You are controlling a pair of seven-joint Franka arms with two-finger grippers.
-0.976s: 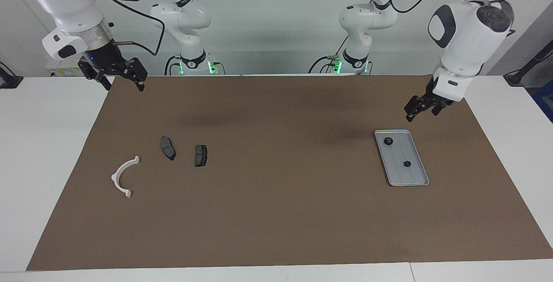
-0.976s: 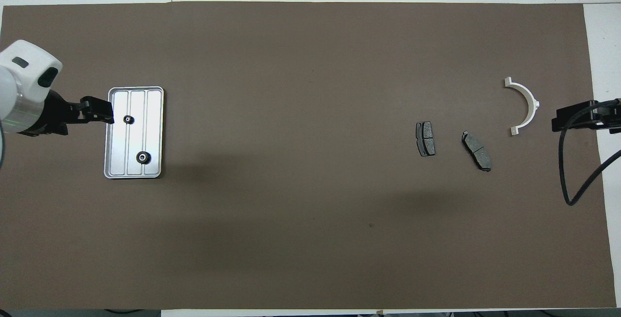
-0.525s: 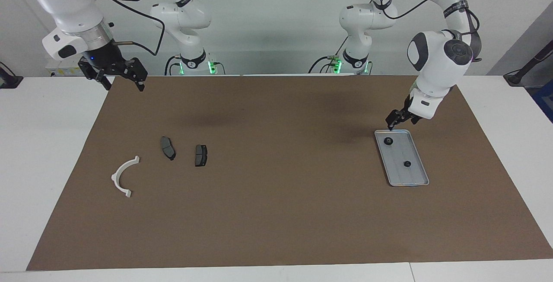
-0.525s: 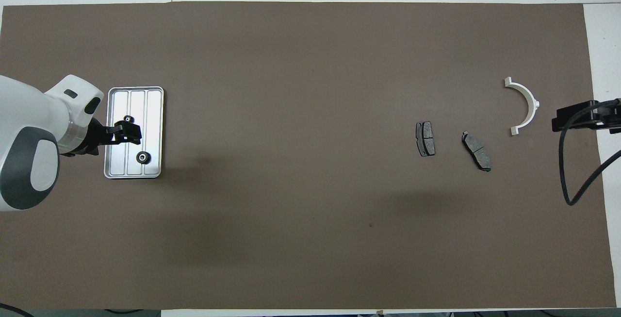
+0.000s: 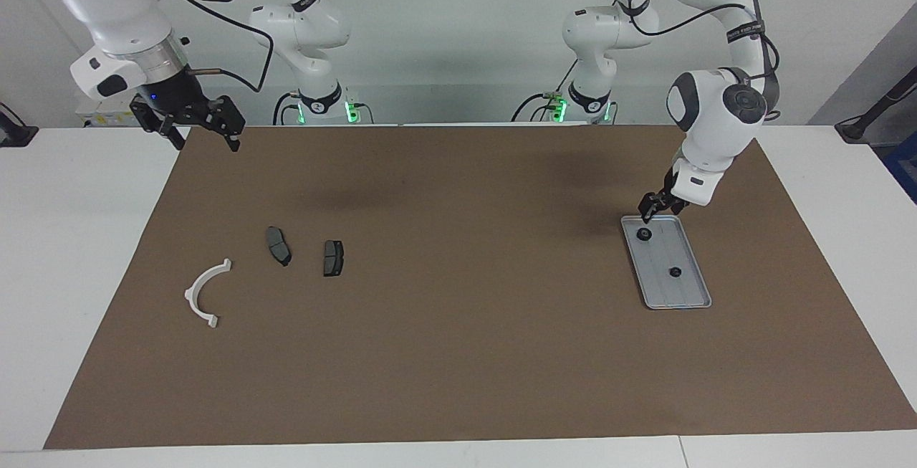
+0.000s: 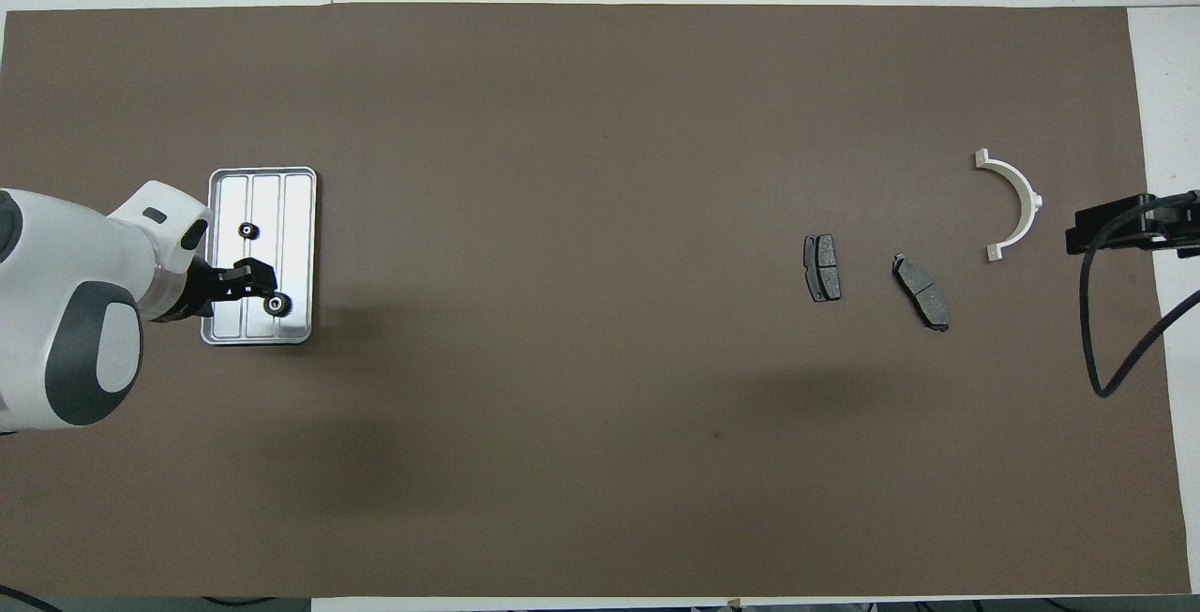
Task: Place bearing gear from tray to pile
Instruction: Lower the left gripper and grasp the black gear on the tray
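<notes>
Black and toothed, the nearer bearing gear [image 5: 643, 234] in the tray [image 5: 689, 301] lies directly beneath the left end effector [image 5: 651, 205], which holds nothing yet, though whether it is closing cannot be told. The right end effector [image 5: 195, 126] is held released over the surface, well apart from the tray.

right gripper [image 6: 1120, 228] | cut off at overhead edge; gear [image 5: 643, 234] teeth (tiny) unreadable

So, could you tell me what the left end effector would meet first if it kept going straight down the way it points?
Probably the gear at the tray's robot-side end: the left end effector hangs just above it, though exact alignment is unclear.
</notes>
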